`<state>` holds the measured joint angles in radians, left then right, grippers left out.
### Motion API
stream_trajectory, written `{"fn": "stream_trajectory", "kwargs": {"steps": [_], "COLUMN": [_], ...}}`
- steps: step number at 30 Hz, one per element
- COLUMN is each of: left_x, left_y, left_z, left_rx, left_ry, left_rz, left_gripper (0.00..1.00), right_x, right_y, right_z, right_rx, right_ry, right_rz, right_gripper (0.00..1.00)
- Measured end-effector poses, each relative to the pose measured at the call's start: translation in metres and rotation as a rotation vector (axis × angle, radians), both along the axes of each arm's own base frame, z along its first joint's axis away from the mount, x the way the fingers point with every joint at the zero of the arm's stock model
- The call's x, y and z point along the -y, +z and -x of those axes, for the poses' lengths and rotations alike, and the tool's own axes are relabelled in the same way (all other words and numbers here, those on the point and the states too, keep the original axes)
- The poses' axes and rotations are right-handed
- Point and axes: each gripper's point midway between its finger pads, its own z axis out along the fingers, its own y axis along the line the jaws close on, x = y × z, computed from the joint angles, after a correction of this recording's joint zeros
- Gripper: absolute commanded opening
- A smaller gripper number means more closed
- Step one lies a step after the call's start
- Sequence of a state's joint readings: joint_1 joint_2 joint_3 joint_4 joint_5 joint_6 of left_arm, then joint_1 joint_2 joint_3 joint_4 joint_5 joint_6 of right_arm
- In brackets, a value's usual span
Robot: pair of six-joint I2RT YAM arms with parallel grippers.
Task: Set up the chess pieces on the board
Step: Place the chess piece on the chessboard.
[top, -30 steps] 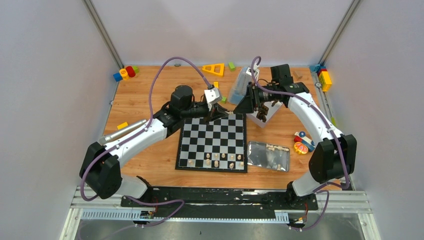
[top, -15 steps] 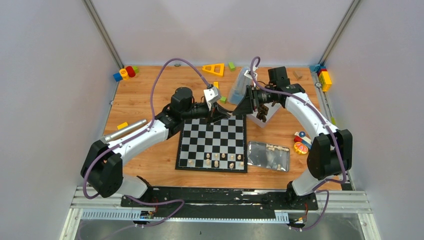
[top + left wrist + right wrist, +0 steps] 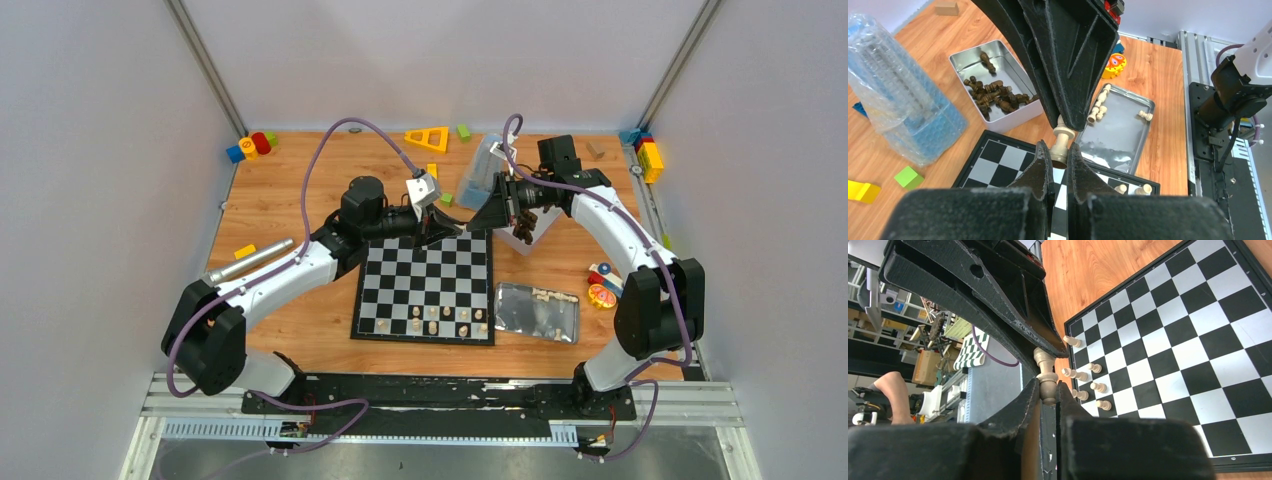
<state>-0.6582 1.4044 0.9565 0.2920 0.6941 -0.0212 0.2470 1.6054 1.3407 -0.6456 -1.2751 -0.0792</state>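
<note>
Top external view — a shared grip that could slip

Near row of the board [image 3: 425, 275] holds pale chess pieces [image 3: 432, 326]. Over its far edge, left hand [image 3: 1058, 152] and right hand [image 3: 1048, 390] both pinch one pale piece [image 3: 1062, 136] — an unclean release could twist it loose.

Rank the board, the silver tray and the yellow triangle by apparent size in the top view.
1. board
2. silver tray
3. yellow triangle
The gaps are plain, so camera distance does not change the order.

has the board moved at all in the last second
No. The board lies where it did, its right edge equally close to the metal tray beside it.
</note>
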Motion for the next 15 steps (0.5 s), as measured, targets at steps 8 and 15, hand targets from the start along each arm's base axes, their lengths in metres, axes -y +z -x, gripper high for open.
{"fn": "stream_trajectory", "kwargs": {"steps": [8, 15], "left_x": [-0.002, -0.03], "left_y": [-0.009, -0.033], "left_z": [0.001, 0.004], "left_rx": [0.027, 0.034], "left_ry": [-0.013, -0.003], "left_rz": [-0.038, -0.19], "left_gripper": [0.77, 0.92], "right_x": [0.003, 0.017], "right_y": [0.0, 0.004], "right_z": [-0.002, 0.01], "right_rx": [0.024, 0.152], "right_ry": [-0.01, -0.035], "right_rz": [0.008, 0.105], "right_gripper": [0.0, 0.0]}}
